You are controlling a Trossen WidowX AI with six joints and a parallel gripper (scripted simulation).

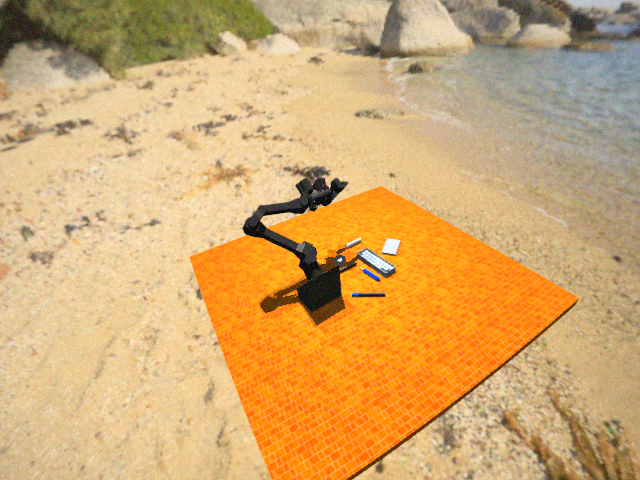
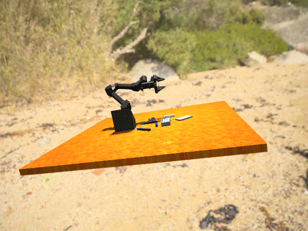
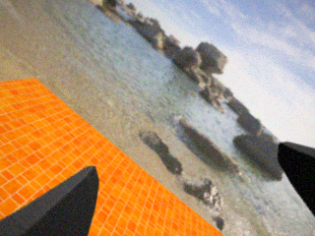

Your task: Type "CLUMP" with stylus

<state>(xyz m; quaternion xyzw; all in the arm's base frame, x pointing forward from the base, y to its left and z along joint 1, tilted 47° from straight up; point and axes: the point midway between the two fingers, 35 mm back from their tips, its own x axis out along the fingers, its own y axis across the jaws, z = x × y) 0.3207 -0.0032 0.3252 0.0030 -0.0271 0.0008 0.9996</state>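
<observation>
The small keyboard (image 1: 376,262) (image 2: 165,121) has a dark frame and pale keys and lies on the orange desk top. A blue pen-shaped stick (image 1: 370,274) (image 2: 156,124) with a pale tip lies beside it on the arm's side; it looks like the stylus. My gripper (image 1: 338,191) (image 2: 164,83) (image 3: 187,162) is open and empty, raised high above the desk and pointing out roughly level. The wrist view shows both dark fingers wide apart, with neither keyboard nor stylus in it. Single keys are too small to read.
A black pen with a blue end (image 1: 369,295) (image 2: 144,129) lies on the near side. Another dark pen (image 1: 349,267) (image 2: 149,122) lies near the arm base, by a small white cube in the arm's shadow. A white stick (image 1: 353,242) and a white pad (image 1: 391,246) (image 2: 184,118) lie beyond.
</observation>
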